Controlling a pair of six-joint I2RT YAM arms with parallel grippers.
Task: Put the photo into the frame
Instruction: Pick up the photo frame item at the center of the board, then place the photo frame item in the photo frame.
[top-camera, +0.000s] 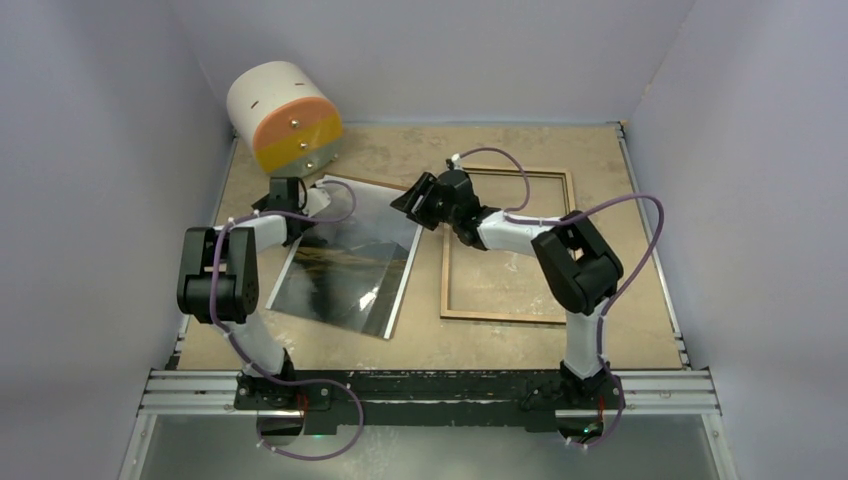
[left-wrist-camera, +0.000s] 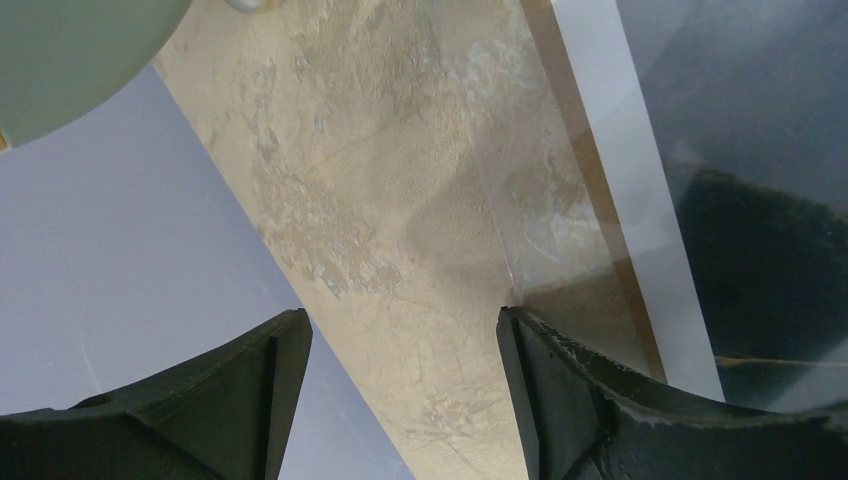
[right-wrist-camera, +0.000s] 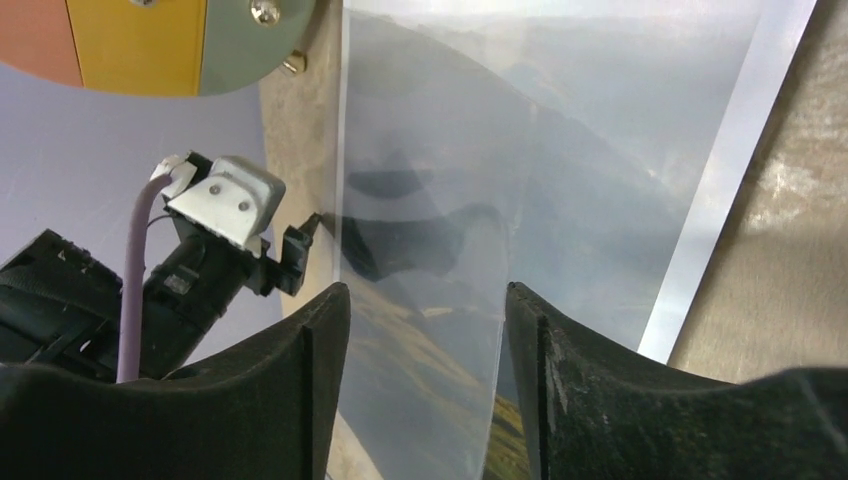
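Observation:
The photo (top-camera: 345, 262), a glossy dark landscape print with a white border, lies flat at the table's left centre. A clear sheet seems to lie over it, and a brown strip shows along its far edge. The frame (top-camera: 500, 317), a light-wood rim, lies flat to its right with the table showing through. My left gripper (top-camera: 298, 222) is open at the photo's left edge. In the left wrist view (left-wrist-camera: 405, 320) its right fingertip (left-wrist-camera: 520, 330) is at the clear sheet's corner, beside the photo (left-wrist-camera: 760, 200). My right gripper (top-camera: 412, 200) is open and empty, hovering over the photo's far right part (right-wrist-camera: 425, 290).
A white cylinder with an orange and yellow face (top-camera: 285, 110) stands at the far left corner, close behind the photo. Grey walls close in the table on the left, back and right. My right arm reaches across the frame's left half.

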